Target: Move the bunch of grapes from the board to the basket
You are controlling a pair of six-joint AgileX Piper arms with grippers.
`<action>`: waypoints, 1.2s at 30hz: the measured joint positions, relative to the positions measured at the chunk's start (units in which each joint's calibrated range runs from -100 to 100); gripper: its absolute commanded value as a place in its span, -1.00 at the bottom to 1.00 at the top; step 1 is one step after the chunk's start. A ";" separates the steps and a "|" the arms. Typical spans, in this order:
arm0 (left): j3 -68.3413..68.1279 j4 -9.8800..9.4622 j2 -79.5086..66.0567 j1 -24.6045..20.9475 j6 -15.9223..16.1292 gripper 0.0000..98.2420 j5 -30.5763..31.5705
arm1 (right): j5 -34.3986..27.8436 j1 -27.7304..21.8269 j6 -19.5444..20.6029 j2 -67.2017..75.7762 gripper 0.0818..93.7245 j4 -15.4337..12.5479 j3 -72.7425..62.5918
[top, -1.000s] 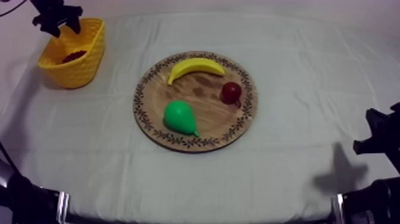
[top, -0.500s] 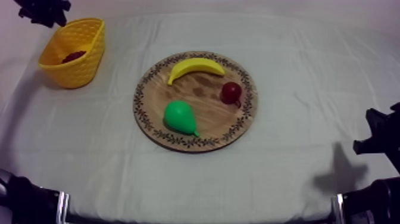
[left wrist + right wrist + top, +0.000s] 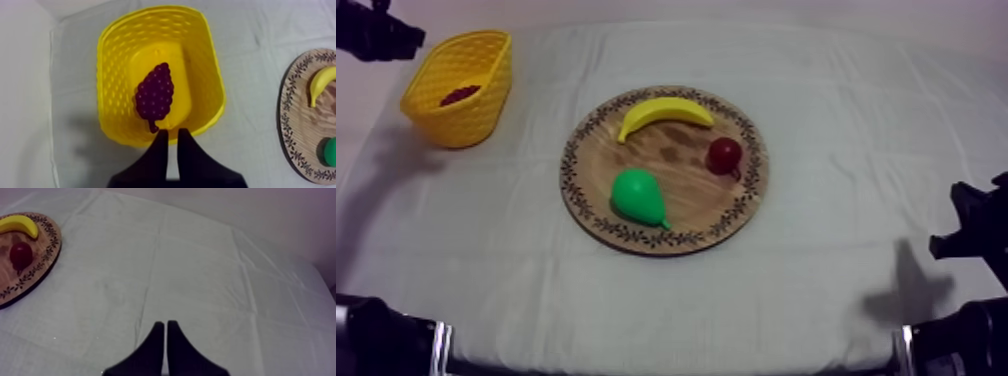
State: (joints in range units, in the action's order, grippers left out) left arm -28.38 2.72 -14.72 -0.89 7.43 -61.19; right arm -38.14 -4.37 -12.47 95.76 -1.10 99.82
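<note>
Pulling away from the yellow basket (image 3: 476, 112) in the top view, my left gripper (image 3: 381, 35) has left the bunch of grapes (image 3: 459, 95) inside; its wrist view shows fingers (image 3: 161, 150) barely parted, holding nothing, and the right wrist view shows my right gripper (image 3: 165, 324) closed and empty, so the task looks done.

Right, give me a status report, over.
Left gripper nearly shut, empty, by the yellow basket. Right gripper shut, empty, over bare cloth. Bunch of grapes lying inside the basket. Nothing blocking.
</note>
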 measured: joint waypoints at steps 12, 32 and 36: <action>-24.44 -0.21 -25.73 0.80 -0.66 -1.00 8.63 | 0.00 0.00 0.00 0.00 -0.99 0.00 0.00; -62.34 -0.12 -68.92 0.45 -3.32 -1.00 17.99 | 0.00 0.00 0.00 0.00 -0.99 0.00 0.00; -65.71 -0.18 -74.37 1.15 -2.58 -1.00 18.60 | 0.00 0.00 0.00 0.00 -0.99 0.00 0.00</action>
State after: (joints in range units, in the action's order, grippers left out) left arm -94.09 2.55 -89.09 0.27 4.85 -42.58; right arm -38.14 -4.37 -12.47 95.76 -1.10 99.82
